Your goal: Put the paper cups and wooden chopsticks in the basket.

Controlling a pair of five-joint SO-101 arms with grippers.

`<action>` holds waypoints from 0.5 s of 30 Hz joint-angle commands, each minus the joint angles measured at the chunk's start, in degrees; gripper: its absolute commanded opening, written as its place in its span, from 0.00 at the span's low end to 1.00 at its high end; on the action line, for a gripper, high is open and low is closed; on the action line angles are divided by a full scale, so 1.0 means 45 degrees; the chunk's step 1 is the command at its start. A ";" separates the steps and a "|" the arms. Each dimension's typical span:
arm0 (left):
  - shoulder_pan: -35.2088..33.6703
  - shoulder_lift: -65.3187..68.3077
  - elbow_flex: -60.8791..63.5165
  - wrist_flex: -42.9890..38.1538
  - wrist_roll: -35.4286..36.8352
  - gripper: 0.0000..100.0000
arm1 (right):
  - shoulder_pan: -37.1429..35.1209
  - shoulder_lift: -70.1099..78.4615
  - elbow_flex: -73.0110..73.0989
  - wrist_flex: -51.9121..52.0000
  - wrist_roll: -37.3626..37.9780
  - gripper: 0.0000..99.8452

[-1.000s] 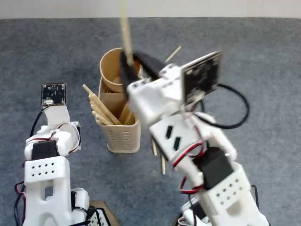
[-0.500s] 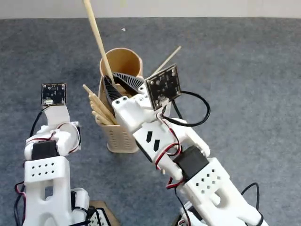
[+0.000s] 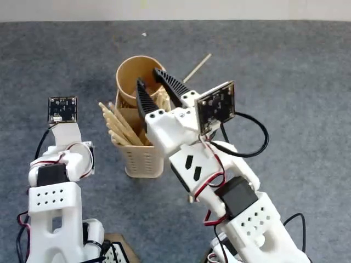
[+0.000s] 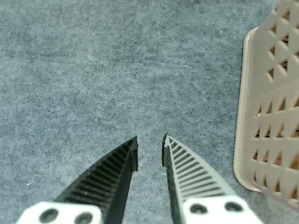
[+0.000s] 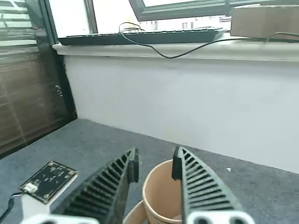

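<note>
Right tool (image 3: 148,78) poised directly above the basket (image 3: 143,159), its jaws spread apart with nothing between them; in the right wrist view the same tool (image 5: 155,161) frames the rim of the paper cup (image 5: 161,196) just beneath its tips. The paper cup (image 3: 131,82) stands upright in the basket, mouth upward, under and slightly beyond the tool. A bundle of chopsticks (image 3: 116,127) sits in the basket beside the tool, on the side toward the other arm; their long axes are tilted, lower ends inside the basket and upper ends fanned outward away from the tool. A single chopstick (image 3: 197,67) lies beyond the tool, its long axis slanting away from the tips; whether it rests on the desk (image 3: 285,82) or leans out of the basket cannot be told. Left tool (image 4: 149,147) hangs low over bare desk, jaws a little apart and empty, with the basket wall (image 4: 266,116) near one side of it. Judged step: a drop-off over the basket is finished. The next move calls for raising the right tool clear of the cup and then aligning its jaws across the long axis of any chopstick left outside.
</note>
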 commanded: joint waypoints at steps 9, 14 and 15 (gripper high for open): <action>0.0186 -0.0166 -0.0010 -0.0195 -0.0098 0.12 | 0.5050 0.1514 -0.2335 0.8137 0.2071 0.13; 0.0186 -0.0166 -0.0010 -0.0156 -0.0098 0.12 | 0.5636 0.3976 0.0127 0.8234 0.3223 0.13; 0.0186 -0.0166 -0.0010 -0.0156 -0.0098 0.12 | 0.5578 0.4249 0.0850 0.7531 0.3243 0.13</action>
